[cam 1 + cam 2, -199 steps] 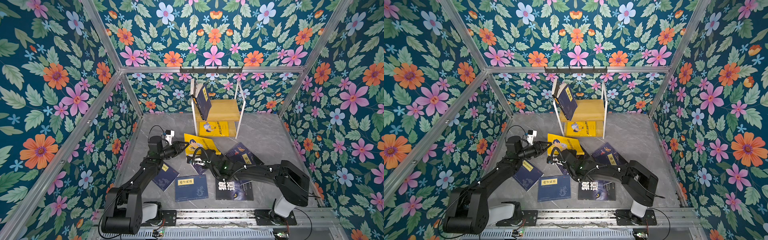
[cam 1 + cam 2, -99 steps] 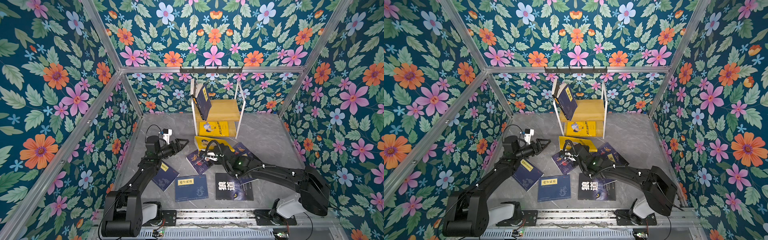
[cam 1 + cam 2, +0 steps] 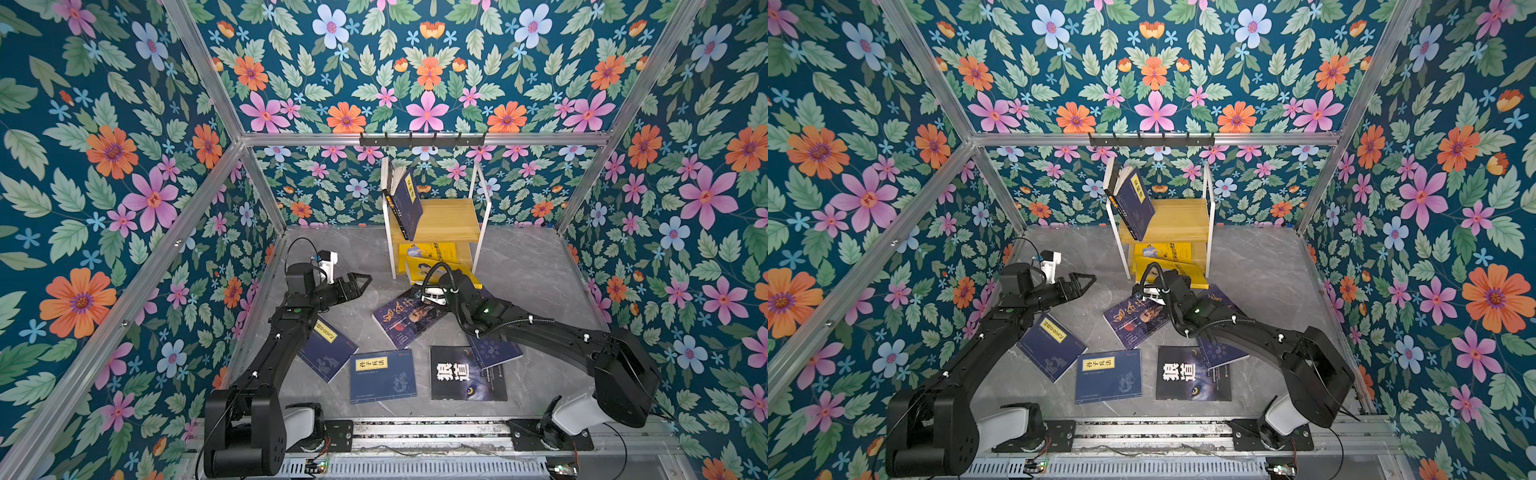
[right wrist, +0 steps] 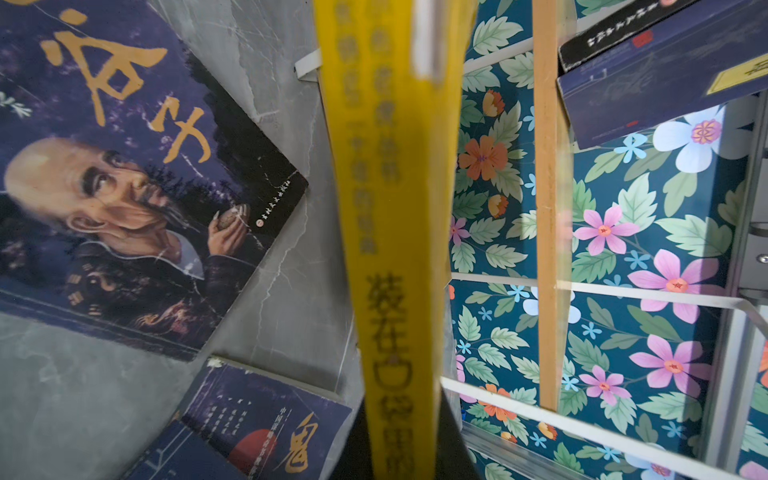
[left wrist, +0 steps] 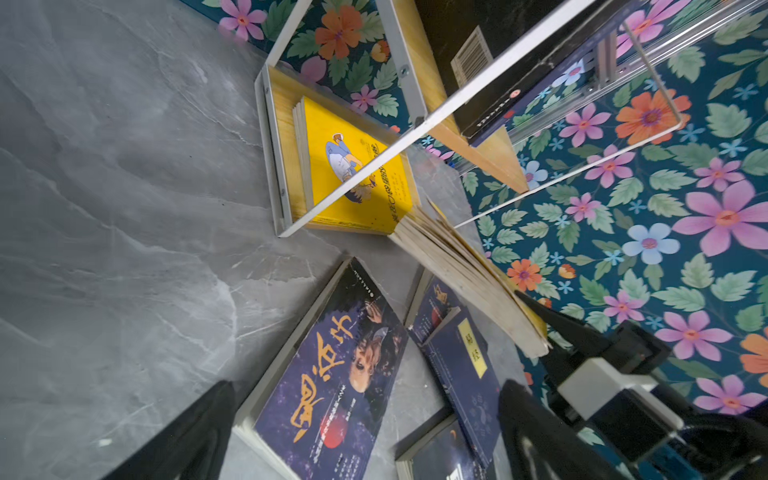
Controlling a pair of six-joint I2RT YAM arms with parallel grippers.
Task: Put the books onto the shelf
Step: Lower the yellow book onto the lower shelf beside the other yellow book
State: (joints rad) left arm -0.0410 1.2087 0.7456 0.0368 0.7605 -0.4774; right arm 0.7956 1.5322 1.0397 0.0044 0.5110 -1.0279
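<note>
The shelf [image 3: 444,216] stands at twelve o'clock on the worktop [image 3: 519,270]. The right gripper [image 5: 540,332] has its fingers pinched on a yellow book [image 4: 390,208] by its near end. The book's far end meets the front of the lower tier, touching a second yellow book [image 3: 428,250] that lies flat there. On the upper tier a navy book [image 3: 409,203] leans at the nine o'clock side. The left gripper [image 3: 360,286], fingers spread wide and empty, hovers at eight o'clock of the shelf. Toward six o'clock a portrait book [image 3: 405,318], a labelled navy paperback [image 3: 382,374] and a wolf-eye book [image 3: 465,374] lie flat on the worktop.
</note>
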